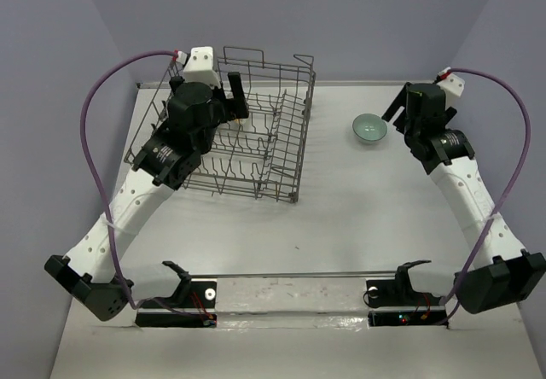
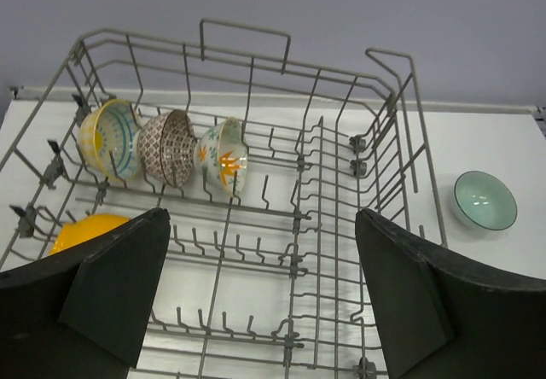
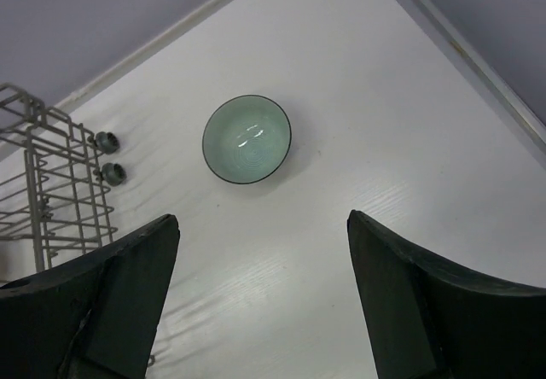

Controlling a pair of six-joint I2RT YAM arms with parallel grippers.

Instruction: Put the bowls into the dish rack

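Observation:
The grey wire dish rack (image 1: 286, 144) stands at the table's far left. In the left wrist view three patterned bowls stand on edge in the dish rack's (image 2: 337, 200) back row: yellow-centred (image 2: 111, 137), brown-patterned (image 2: 168, 147) and leaf-patterned (image 2: 223, 157). An orange-yellow bowl (image 2: 85, 228) lies in front of them at the left. My left gripper (image 2: 263, 225) hangs open and empty over the rack. The pale teal bowl (image 1: 369, 128) sits upright on the table right of the rack. My right gripper (image 3: 263, 225) is open and empty just short of this bowl (image 3: 246, 138).
The rack's right side wall, with two small wheels (image 3: 107, 157), stands between the teal bowl (image 2: 485, 200) and the rack's inside. The table's back edge (image 3: 171, 37) meets the purple wall close behind. A metal rail with black brackets (image 1: 290, 276) runs along the near edge.

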